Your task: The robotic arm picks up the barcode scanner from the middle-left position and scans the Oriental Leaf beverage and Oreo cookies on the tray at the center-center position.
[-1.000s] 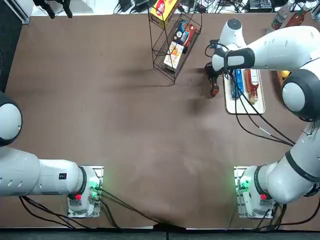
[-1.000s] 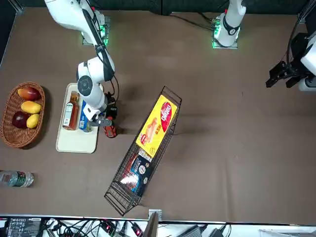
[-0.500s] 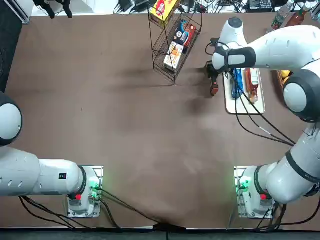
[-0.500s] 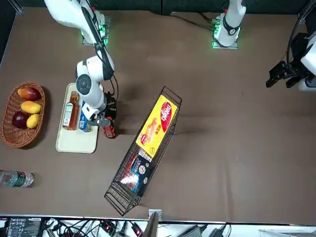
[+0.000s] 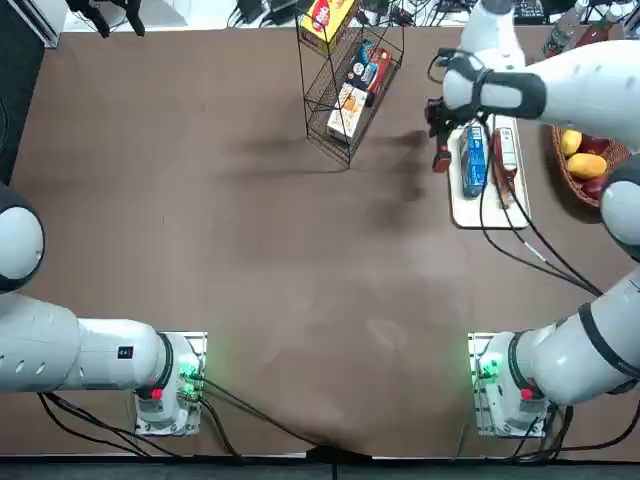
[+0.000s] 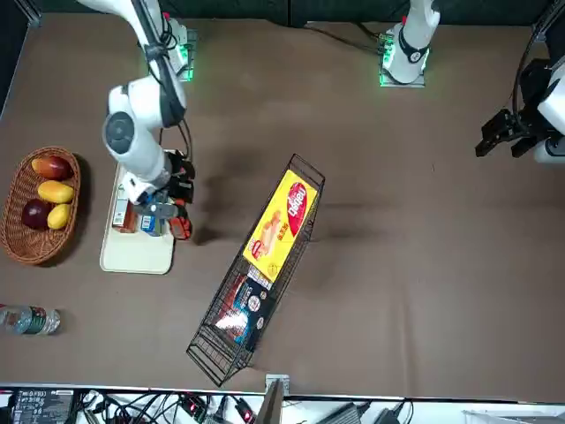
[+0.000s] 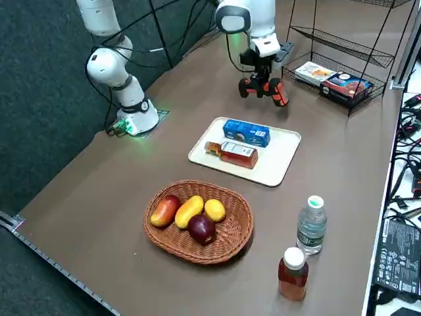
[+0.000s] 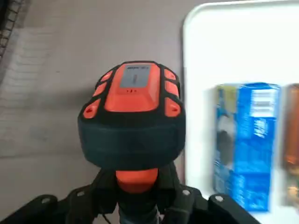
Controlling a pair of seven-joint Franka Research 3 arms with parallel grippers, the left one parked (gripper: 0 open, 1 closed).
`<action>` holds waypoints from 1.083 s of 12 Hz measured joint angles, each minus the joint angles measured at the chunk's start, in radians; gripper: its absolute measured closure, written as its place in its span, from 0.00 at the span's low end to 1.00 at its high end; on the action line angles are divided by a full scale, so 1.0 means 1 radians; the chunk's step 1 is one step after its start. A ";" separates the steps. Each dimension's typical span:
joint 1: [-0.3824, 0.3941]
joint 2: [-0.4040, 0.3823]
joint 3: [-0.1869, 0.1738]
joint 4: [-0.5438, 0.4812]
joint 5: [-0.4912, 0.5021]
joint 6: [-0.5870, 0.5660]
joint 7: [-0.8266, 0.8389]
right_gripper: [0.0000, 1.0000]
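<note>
My right gripper (image 7: 264, 71) is shut on the barcode scanner (image 7: 264, 89), a black handheld device with red-orange ends, and holds it in the air above the table. It hangs just beside the white tray (image 7: 279, 162), on the wire rack's side. In the right wrist view the scanner's (image 8: 133, 121) orange head fills the middle, with the tray (image 8: 219, 46) beyond it. On the tray lie the blue Oreo cookies (image 7: 246, 132) and the Oriental Leaf beverage (image 7: 231, 153), a reddish-brown bottle lying on its side. The top view shows the scanner (image 5: 440, 158) next to the Oreo cookies (image 5: 473, 160).
A tilted black wire rack (image 5: 350, 80) with boxes stands close to the scanner. A wicker basket of fruit (image 7: 197, 220) sits beyond the tray, with a water bottle (image 7: 310, 224) and a red-brown bottle (image 7: 293, 273) near the table's edge.
The right arm has risen with the scanner, lifting it off the table, and shifted slightly toward the table's far side, beside the tray.
</note>
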 joint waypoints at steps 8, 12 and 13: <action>-0.156 -0.070 -0.006 0.051 0.000 -0.239 -0.187 0.58; -0.226 -0.054 -0.006 0.050 0.000 -0.249 -0.296 0.58; -0.236 -0.048 -0.007 0.050 0.000 -0.248 -0.312 0.58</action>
